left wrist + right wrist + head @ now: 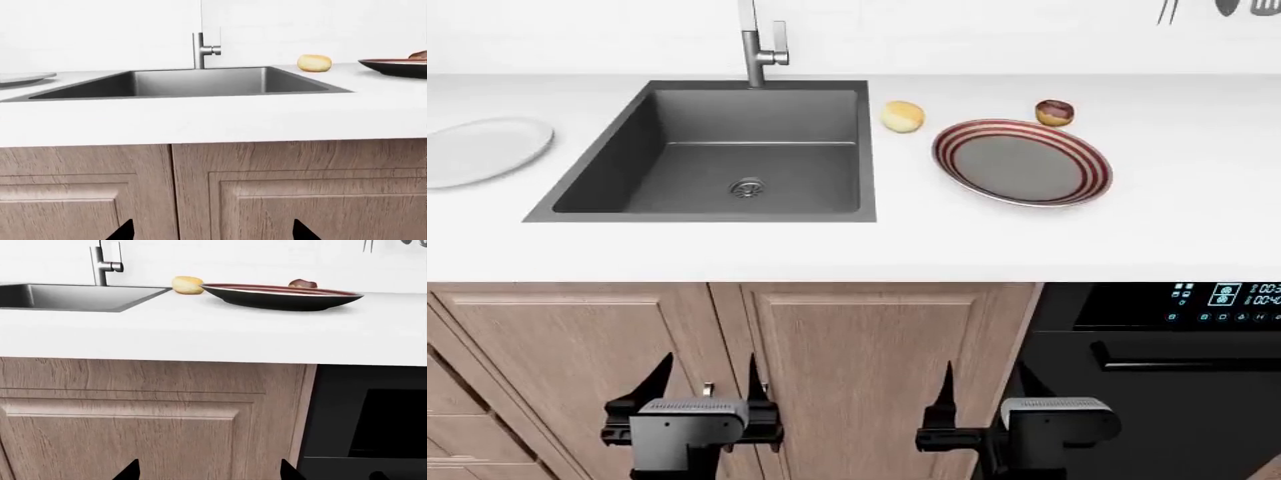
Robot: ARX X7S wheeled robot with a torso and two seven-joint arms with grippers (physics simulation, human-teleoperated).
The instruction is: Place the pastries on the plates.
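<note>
Two pastries, yellow bun (902, 116) and brown-topped one (1054, 112), sit on your desk (1174, 230) beside the striped plate (1021, 161) (white plate (481, 150) far left); both grippers' fingers spread, empty.

the white counter (1174, 230) has wide bare room in front of the sink (727, 150) and the striped plate (1021, 160), while the tap (754, 45) stands up behind the sink and the yellow bun (902, 116) sits between sink and plate.
</note>
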